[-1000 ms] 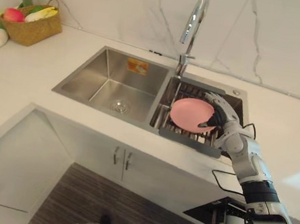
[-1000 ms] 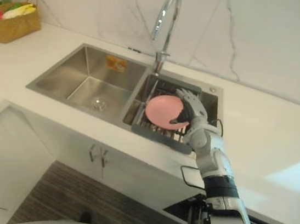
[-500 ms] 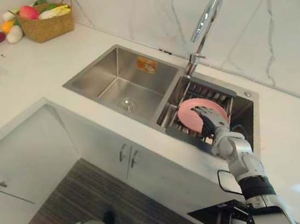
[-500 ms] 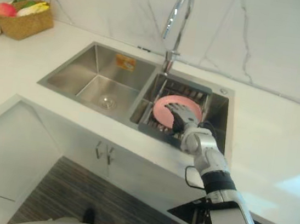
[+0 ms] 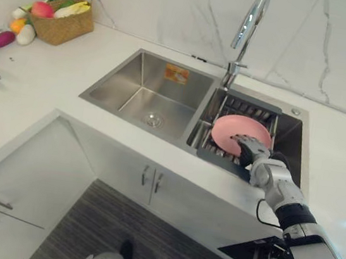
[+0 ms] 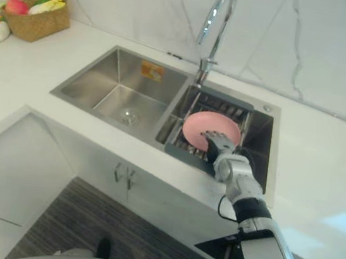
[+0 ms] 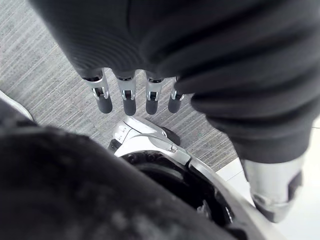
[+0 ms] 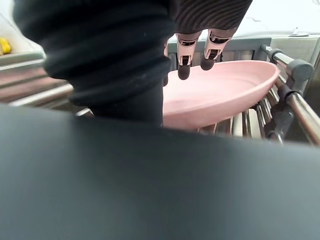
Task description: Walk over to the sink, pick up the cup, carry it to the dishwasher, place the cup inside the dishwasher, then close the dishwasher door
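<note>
A pink shallow dish (image 5: 240, 131) lies on the dark rack (image 5: 271, 112) in the right basin of the sink; I see no cup. My right hand (image 5: 250, 149) reaches in from the lower right and hovers at the dish's near rim. In the right wrist view its fingers (image 8: 183, 70) hang straight down with their dark tips just over the pink dish (image 8: 225, 92), and the thumb is hidden. My left hand (image 7: 127, 97) hangs low over the grey floor with straight fingers, holding nothing.
The steel left basin (image 5: 140, 90) has a drain in it, and a curved tap (image 5: 246, 30) rises behind the divider. A woven basket of fruit (image 5: 62, 22) stands at the far left of the white counter. A dark open dishwasher edge (image 6: 221, 251) shows at the lower right.
The whole picture has shifted, so the camera moved. My right hand has come from the dish's right side down to its near rim, and the dish now lies flatter on the rack.
</note>
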